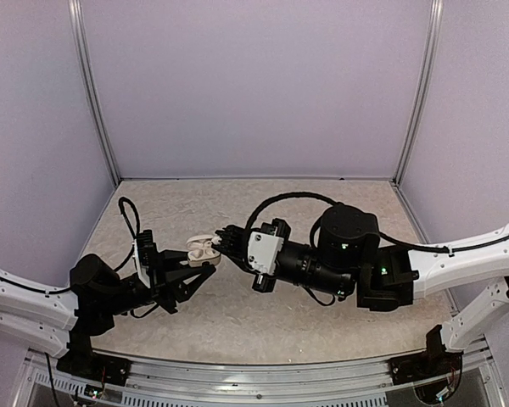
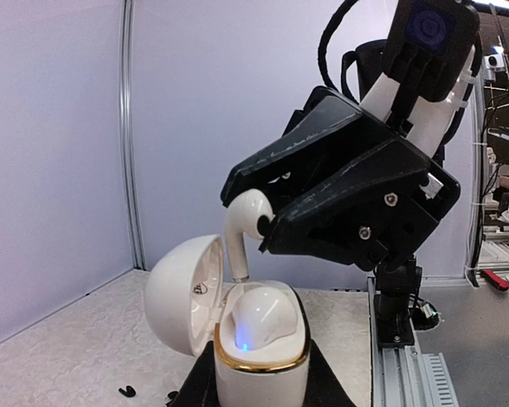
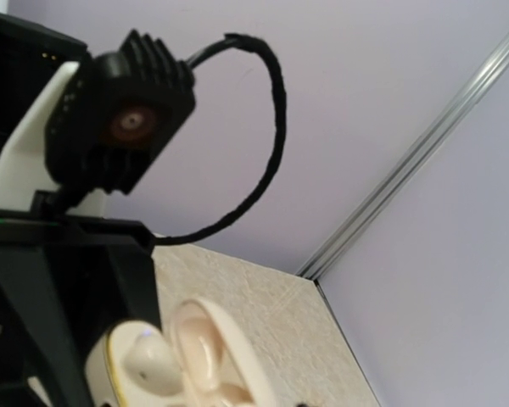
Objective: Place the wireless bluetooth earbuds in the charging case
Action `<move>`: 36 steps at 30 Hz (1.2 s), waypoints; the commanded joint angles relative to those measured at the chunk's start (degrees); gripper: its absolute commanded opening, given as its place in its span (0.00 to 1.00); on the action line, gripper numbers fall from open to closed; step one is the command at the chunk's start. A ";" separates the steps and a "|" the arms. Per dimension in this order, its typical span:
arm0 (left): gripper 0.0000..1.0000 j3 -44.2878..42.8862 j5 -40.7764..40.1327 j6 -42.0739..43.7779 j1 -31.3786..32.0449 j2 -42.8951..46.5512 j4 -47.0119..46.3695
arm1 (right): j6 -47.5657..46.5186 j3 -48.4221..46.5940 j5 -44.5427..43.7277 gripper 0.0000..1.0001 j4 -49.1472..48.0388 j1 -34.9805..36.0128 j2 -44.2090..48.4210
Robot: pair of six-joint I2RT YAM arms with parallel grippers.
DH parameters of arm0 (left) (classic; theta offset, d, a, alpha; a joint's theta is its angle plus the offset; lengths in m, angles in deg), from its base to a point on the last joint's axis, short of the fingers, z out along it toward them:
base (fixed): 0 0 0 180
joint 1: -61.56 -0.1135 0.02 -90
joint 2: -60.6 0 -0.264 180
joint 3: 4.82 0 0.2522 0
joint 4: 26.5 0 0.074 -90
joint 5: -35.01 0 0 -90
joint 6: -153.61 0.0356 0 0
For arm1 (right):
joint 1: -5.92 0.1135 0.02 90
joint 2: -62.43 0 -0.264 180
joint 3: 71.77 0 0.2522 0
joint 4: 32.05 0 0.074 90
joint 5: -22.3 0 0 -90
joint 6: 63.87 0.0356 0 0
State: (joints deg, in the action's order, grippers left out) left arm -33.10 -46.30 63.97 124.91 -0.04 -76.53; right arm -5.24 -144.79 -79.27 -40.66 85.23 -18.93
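Note:
The white charging case (image 2: 263, 369) with a gold rim stands upright between the black fingers (image 2: 332, 381) of my left gripper (image 2: 263, 386), which is shut on it. Its lid (image 2: 180, 305) hangs open to the left. One white earbud (image 2: 259, 318) sits in the near slot, with a blue light glowing under it. My right gripper (image 2: 269, 223) is shut on a second white earbud (image 2: 244, 222), whose stem points down and reaches the far slot's rim. From above, both grippers (image 1: 199, 263) (image 1: 224, 246) meet at the case (image 1: 202, 248). The right wrist view shows the case (image 3: 140, 365) and lid (image 3: 208, 352) at the bottom edge.
Two tiny black pieces (image 2: 127, 391) lie on the speckled table (image 2: 59, 356) left of the case, too small to identify. Lilac walls with metal posts (image 1: 97, 102) enclose the table. A slotted rail (image 2: 407, 373) runs along the near edge. The left arm's camera block (image 3: 127, 127) hangs close to the right wrist.

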 commanded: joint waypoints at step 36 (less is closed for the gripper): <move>0.09 -0.51 0.05 0.60 -0.18 1.73 -0.90 | 0.30 0.95 1.50 0.14 1.43 -1.87 -2.47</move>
State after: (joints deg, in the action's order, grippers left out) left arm -33.08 -46.94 63.99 124.89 0.59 -74.34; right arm -4.46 -144.79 -75.93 -40.90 84.11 -20.42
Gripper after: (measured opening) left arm 0.234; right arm 0.159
